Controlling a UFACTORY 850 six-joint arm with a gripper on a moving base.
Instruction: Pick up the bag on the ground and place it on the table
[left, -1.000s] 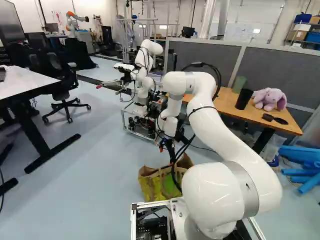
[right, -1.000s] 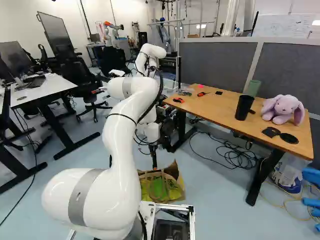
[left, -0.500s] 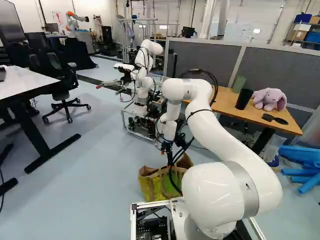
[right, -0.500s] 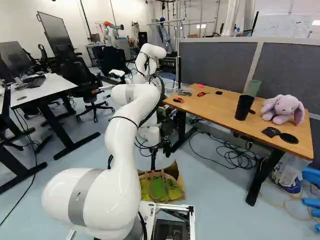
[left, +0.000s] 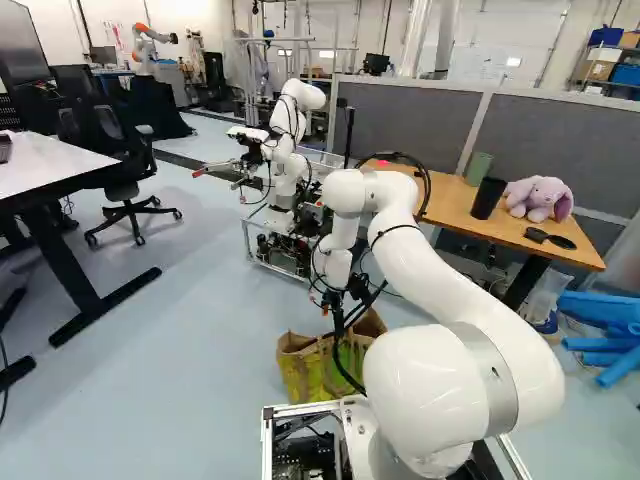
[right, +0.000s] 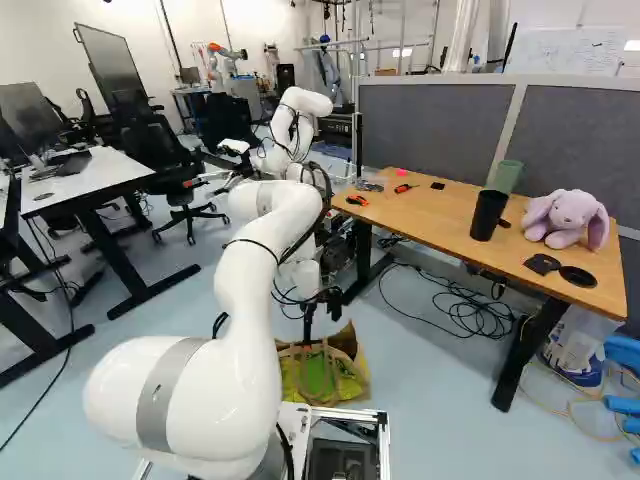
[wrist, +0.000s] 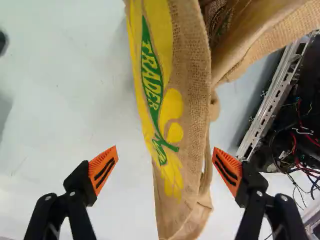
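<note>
Although the base has not moved, the white arm (left: 430, 265) has: in the left base view its elbow and wrist sit lower, against the joint at the view's foot, than a second ago. The burlap tote bag (left: 308, 372) shows no shift on the pale floor (left: 180, 370), just ahead of the base frame (left: 300, 410). Right base view: same lowering; the black wrist end now points down over the tote's mouth. Wooden table (right: 425, 205) stands beyond, bearing a plush rabbit (right: 568, 218) and a black cup (right: 488, 215); presumably the destination. Wrist view: gripper (wrist: 165, 152) spread wide, one orange pad (wrist: 103, 169) apart from the cloth, the other (wrist: 228, 170) close by a hanging strap (wrist: 206, 172); contact there cannot be told. Tote wall runs between them, unpinched. Judgement: descent serves the grasp, lift not begun. Next, settle around wall or strap and close; soft burlap may fold away or slip.
</note>
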